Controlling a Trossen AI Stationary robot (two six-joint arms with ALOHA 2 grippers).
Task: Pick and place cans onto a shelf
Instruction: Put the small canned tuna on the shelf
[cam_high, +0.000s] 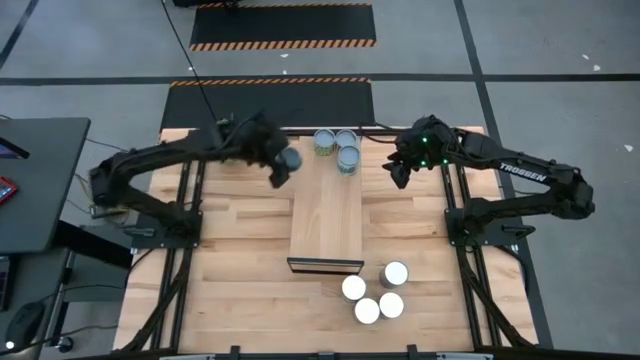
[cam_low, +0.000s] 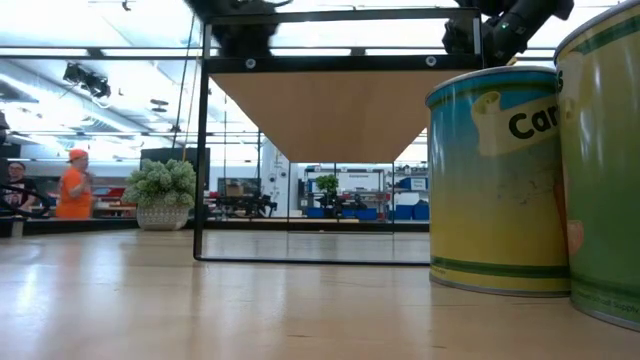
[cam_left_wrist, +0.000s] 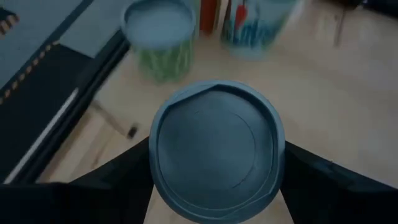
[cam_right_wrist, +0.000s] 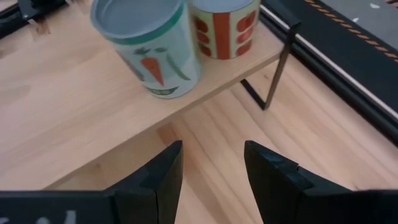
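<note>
Beyond the butcher-block table (cam_low: 200, 300), a potted plant (cam_low: 160, 195); left tool (cam_high: 283, 165) pinches a can (cam_left_wrist: 216, 146), right tool (cam_high: 402, 170) partly open.

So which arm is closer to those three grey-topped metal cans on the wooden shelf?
Left, though it's close. The left gripper, holding a fourth can, sits just beside them; the right gripper hangs slightly farther off, empty.

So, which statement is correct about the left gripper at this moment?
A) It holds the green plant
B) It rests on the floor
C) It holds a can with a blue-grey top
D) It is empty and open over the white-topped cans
C: in the left wrist view the left gripper has its dark fingers on both sides of a blue-grey-topped can.
</note>
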